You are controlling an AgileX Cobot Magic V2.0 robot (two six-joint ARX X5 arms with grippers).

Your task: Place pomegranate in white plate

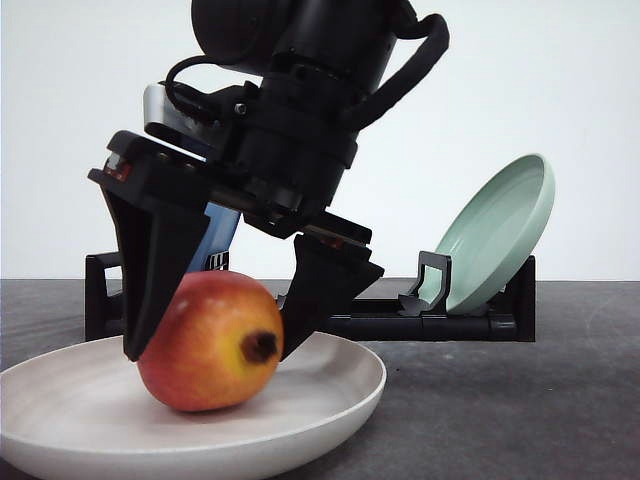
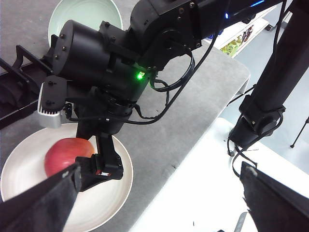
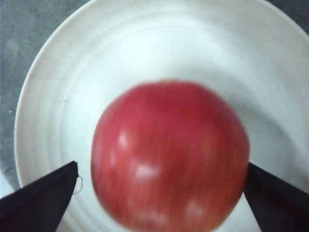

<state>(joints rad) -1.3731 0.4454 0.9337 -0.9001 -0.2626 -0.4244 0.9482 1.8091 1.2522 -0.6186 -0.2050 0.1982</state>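
I think the job is almost done. The pomegranate (image 1: 212,342) sits inside the white plate (image 1: 330,395), and in the front view its bottom seems to rest on the plate's floor, a bit toward the near side. Its little dark crown points at the front camera. My right end effector (image 1: 220,310) comes down from above with one finger on each side of the fruit. On the left, the finger looks like it touches the skin. On the right, the finger is very close, but it has let go. So I would say the fingers are around the pomegranate, but they are spread open and do not squeeze it. In the right wrist view the fruit fills the space between the two dark fingertips, with the plate all around it. My left end effector (image 2: 159,191) hangs high up and well away, with its fingers spread wide and nothing between them. Behind the plate a pale green plate (image 1: 500,232) leans in a black rack (image 1: 450,322) on the dark surface (image 1: 520,410). What is left, I think, is to lift up without rolling the fruit out.
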